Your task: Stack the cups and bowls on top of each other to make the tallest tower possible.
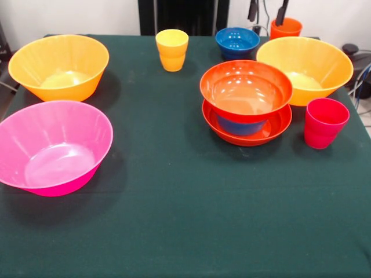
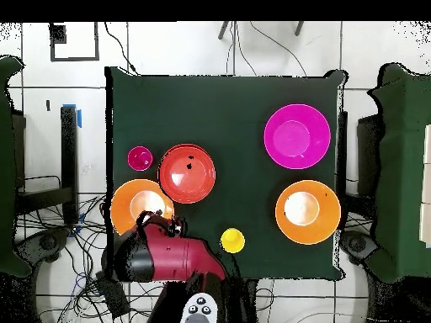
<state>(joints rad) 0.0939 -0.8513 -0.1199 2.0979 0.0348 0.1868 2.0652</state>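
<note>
At right of centre in the front view you have the tower [image 1: 246, 107]: 1 red-orange bowl [image 1: 246, 87] on a blue bowl [image 1: 240, 125] in another red-orange bowl [image 1: 272, 128]. My gripper [image 1: 282, 13], upper right, is near the orange cup [image 1: 286, 28]; I cannot tell its state.

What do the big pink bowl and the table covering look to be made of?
The pink bowl looks like glossy, slightly translucent plastic: light spreads through its wall and the inside floor shows a soft sheen. The table covering looks like dark green matte cloth, perhaps felt: no shine, a flat, even surface. Neither can be confirmed by look alone.
</note>
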